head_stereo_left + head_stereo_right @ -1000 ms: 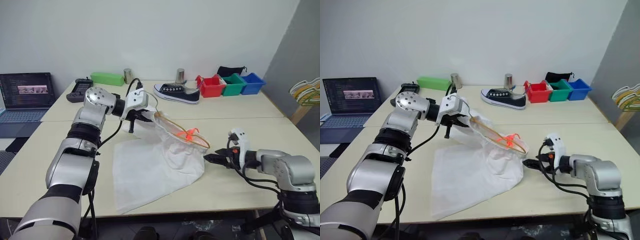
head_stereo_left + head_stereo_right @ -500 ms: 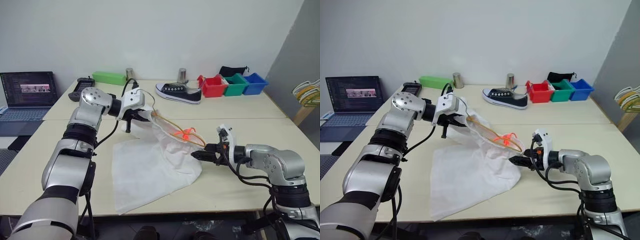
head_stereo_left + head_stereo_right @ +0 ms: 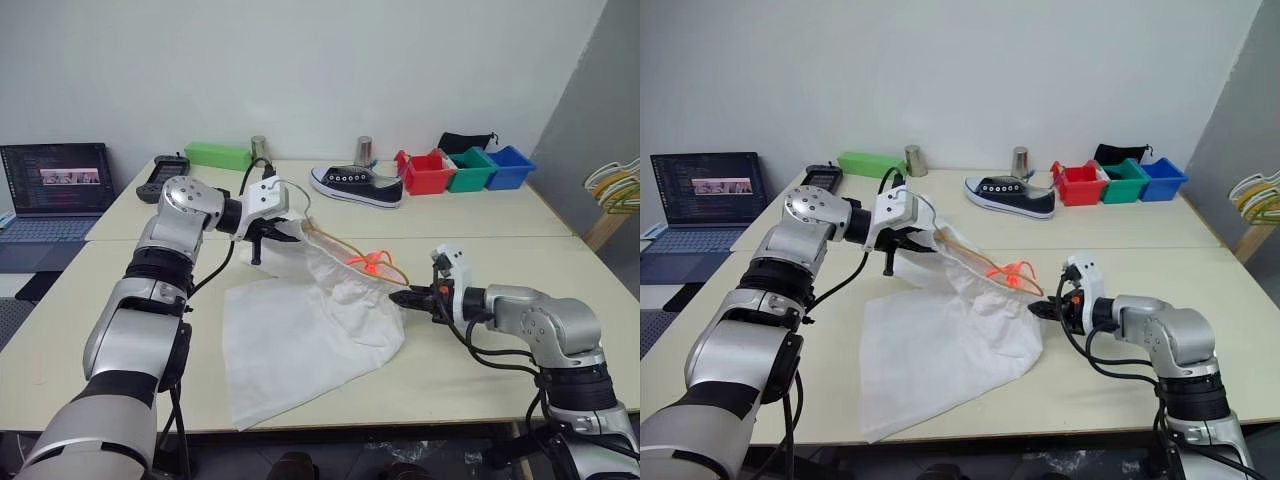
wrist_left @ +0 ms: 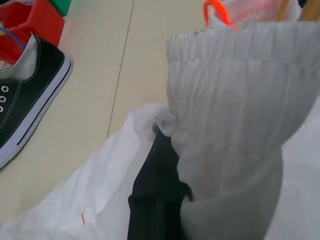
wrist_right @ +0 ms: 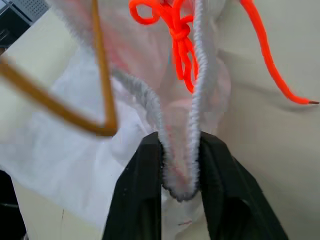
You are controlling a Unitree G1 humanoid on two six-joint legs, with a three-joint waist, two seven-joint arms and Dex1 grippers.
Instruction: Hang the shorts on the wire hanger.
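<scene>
Shorts (image 3: 310,325) waistband stretched between pincers (left-to-right), legs trailing toward camera

From my remote station, no lettering reads anywhere; the laptop (image 3: 55,188) screen far beyond my left tool (image 3: 262,232) shows only illegible lines.

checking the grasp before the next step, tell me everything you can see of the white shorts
The white thin-fabric shorts have a gathered elastic waistband and an orange drawstring. The waist is lifted off the cream table; the legs lie spread flat on it. The left gripper pinches one waistband end, the right gripper the other. The tan wire hanger runs through the waist opening.
</scene>
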